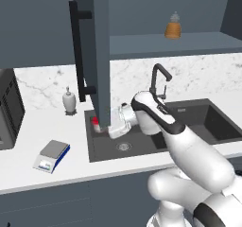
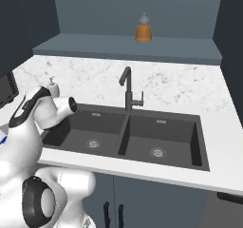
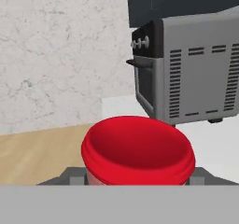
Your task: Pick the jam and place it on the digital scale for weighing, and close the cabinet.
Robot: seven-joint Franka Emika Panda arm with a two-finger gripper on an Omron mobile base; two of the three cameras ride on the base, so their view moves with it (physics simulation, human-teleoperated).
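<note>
The jam, with its bright red lid, sits between my two fingertips in the hand view, and my gripper is shut on it. In the left base view a sliver of the jam shows at the sink's left rim; the gripper there is partly hidden behind the open cabinet door. The digital scale lies on the counter to the left, near the front edge, with nothing on it. The door stands swung out toward me with its black bar handle.
A dark microwave stands at the far left, also seen ahead as the microwave. A white soap dispenser is by the wall. The double sink has a black faucet. An amber bottle stands in the cabinet.
</note>
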